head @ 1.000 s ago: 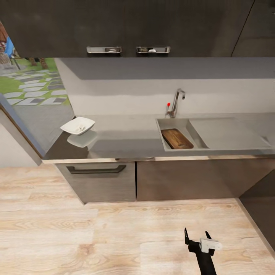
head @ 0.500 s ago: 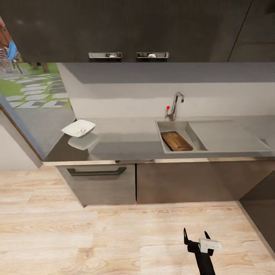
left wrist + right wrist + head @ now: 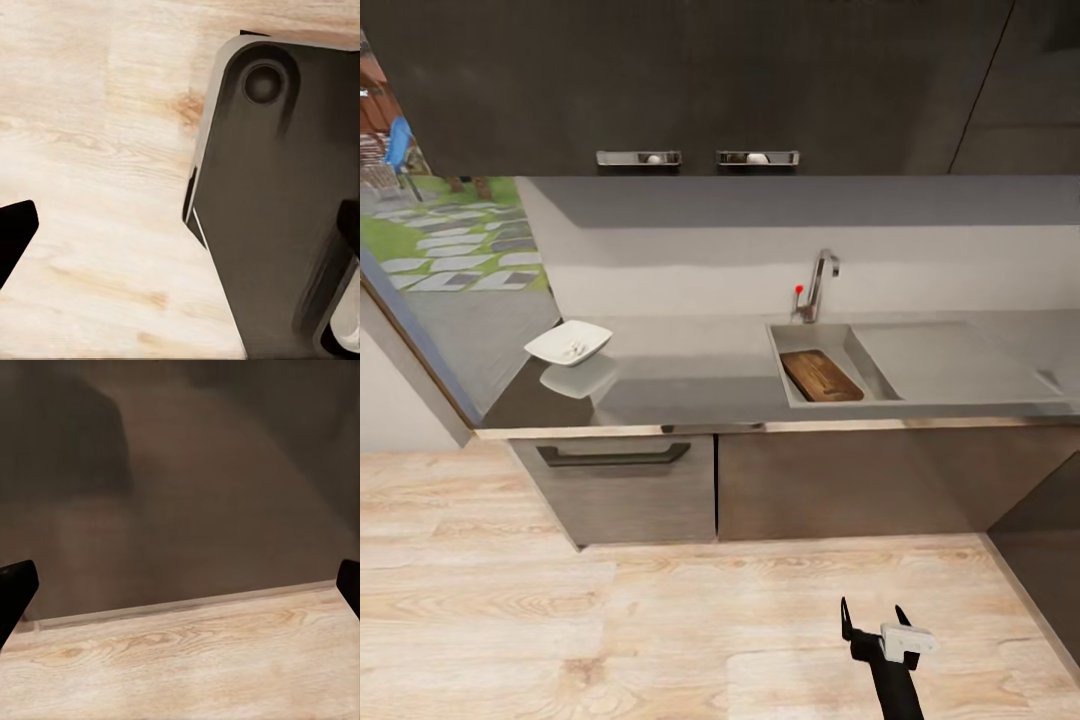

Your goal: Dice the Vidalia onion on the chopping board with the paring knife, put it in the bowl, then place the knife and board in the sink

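On the grey tabletop (image 3: 700, 375) across the wood floor (image 3: 610, 620), the chopping board (image 3: 821, 376) already lies in the sink (image 3: 815, 345) and the white bowl (image 3: 568, 344) sits well apart at the far end with pale bits inside; I cannot make out the paring knife. Right gripper (image 3: 874, 622) hangs low with jaws spread and empty; left gripper (image 3: 180, 225) likewise parted over the floor. Judging the task nearly done, confirm the knife's place by looking into the basin.

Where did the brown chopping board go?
In the head view, the chopping board lies inside the sink basin, right of centre on the countertop, just below the tap and far right of the white bowl.
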`<state>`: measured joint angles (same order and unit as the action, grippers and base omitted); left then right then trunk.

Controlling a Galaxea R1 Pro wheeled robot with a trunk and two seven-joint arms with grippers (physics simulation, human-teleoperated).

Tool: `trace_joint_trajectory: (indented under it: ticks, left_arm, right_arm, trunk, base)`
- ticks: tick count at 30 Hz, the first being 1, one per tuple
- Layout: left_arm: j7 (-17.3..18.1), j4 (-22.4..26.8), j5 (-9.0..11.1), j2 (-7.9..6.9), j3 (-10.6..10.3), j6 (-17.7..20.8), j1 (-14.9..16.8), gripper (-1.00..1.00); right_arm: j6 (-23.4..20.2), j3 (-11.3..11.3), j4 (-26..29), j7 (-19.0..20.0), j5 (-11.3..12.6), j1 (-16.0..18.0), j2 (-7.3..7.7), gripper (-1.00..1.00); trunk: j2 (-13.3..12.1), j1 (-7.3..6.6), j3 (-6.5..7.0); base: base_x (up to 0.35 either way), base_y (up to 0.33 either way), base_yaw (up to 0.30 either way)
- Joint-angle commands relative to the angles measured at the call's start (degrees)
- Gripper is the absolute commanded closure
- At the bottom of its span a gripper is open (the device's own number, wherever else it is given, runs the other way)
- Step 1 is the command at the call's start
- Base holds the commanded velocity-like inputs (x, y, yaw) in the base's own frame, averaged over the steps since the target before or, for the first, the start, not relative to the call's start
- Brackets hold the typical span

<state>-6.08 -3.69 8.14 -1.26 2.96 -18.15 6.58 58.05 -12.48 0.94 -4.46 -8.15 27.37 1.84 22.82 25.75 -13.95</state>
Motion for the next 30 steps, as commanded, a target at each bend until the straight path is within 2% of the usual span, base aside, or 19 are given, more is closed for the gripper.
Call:
trace_joint_trajectory:
  ticks: [1,7,12,30]
  left_arm:
    - [0.1,-0.4,0.1,-0.28,0.3,-0.5,0.1,-1.0]
    - [0.1,-0.6,0.1,-0.71,0.2,-0.4,0.1,-1.0]
    - [0.2,-0.7,0.2,0.44,0.2,-0.6,0.1,-1.0]
    - [0.1,-0.5,0.1,0.6,0.3,-0.9,-0.1,-1.0]
  right_arm:
    - [0.1,-0.2,-0.1,-0.5,-0.6,0.1,0.0,-1.0]
    - [0.1,-0.2,-0.1,-0.5,-0.6,0.1,0.0,-1.0]
    - [0.1,-0.3,-0.1,-0.5,-0.6,0.1,0.0,-1.0]
    - [0.1,-0.2,-0.1,-0.5,-0.6,0.1,0.0,-1.0]
  trunk:
    - [0.1,0.03,-0.01]
    - [0.1,0.03,0.54]
    - [0.1,0.03,0.99]
    - [0.1,0.03,2.62]
  base:
    - [0.0,0.0,0.0]
    - [0.0,0.0,0.0]
    - [0.0,0.0,0.0]
    - [0.0,0.0,0.0]
